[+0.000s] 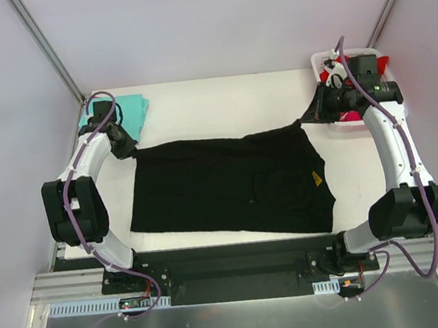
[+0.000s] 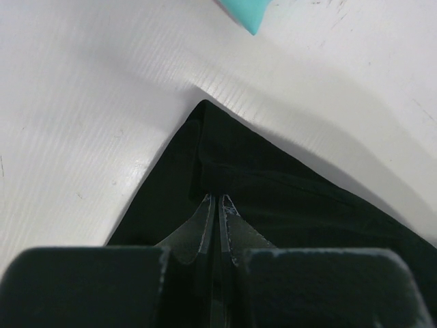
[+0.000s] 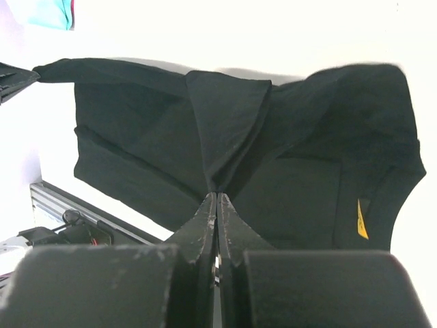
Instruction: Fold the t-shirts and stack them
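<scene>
Lying across the white table (image 1: 220,100), black t-shirt (image 1: 229,182) between pale walls (image 1: 226,21).

— What surrounds the left claw (image 1: 126,149)?
— A flat white desk (image 1: 220,100) lies under it and runs across to the right claw (image 1: 309,118). Plain pale lilac walls (image 1: 211,22) rise beyond both.
— Any framing?
— Two slanted grey metal posts (image 1: 48,49), one in the corner behind each claw.
— And nearer than the claws?
— A long black base rail (image 1: 230,262) along the desk's edge, then a brushed steel sheet (image 1: 237,324). The light is bright and even, with soft shadows.
</scene>
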You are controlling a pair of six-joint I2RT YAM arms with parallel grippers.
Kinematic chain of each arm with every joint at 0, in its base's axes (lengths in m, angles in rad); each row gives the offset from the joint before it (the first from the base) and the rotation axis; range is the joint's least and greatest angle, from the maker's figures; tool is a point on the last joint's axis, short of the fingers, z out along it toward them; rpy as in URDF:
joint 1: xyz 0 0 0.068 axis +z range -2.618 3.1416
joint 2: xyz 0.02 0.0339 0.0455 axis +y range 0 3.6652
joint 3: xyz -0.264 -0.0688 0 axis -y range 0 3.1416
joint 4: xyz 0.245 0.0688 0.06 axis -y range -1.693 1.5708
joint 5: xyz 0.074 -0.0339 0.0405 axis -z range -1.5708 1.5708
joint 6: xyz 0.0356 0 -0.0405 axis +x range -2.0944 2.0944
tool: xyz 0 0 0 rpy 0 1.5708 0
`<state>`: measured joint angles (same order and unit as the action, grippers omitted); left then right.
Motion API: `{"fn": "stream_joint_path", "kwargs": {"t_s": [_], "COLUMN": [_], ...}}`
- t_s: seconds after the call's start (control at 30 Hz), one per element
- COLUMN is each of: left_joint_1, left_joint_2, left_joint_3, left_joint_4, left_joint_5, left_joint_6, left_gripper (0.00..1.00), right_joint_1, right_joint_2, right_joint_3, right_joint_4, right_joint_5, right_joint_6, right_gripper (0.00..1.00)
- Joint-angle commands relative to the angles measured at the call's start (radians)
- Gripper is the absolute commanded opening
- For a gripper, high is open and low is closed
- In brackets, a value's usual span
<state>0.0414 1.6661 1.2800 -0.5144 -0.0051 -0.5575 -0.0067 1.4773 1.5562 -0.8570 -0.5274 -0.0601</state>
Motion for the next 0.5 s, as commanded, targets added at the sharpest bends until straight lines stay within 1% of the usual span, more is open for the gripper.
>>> {"fn": "stream_joint_path", "kwargs": {"t_s": [0.0, 0.47], "left_joint_1": [0.009, 0.011], "left_joint_2": [-0.072, -0.109], "left_joint_3": [-0.03, -0.102], "left_joint_4": [-0.013, -0.003], "left_joint_5": [0.004, -0.012], "left_joint_6": [0.01, 0.002], "left_gripper": [0.0, 0.0], "right_joint_1": [0.028, 0.068], "right_joint_2": [-0.077, -0.21], "right_joint_3": [-0.042, -0.186], "right_joint_4": [-0.03, -0.085], "right_joint_5": [0.023, 0.092], "right_joint_6": [0.005, -0.017], "right_gripper": [0.01, 0.01]}}
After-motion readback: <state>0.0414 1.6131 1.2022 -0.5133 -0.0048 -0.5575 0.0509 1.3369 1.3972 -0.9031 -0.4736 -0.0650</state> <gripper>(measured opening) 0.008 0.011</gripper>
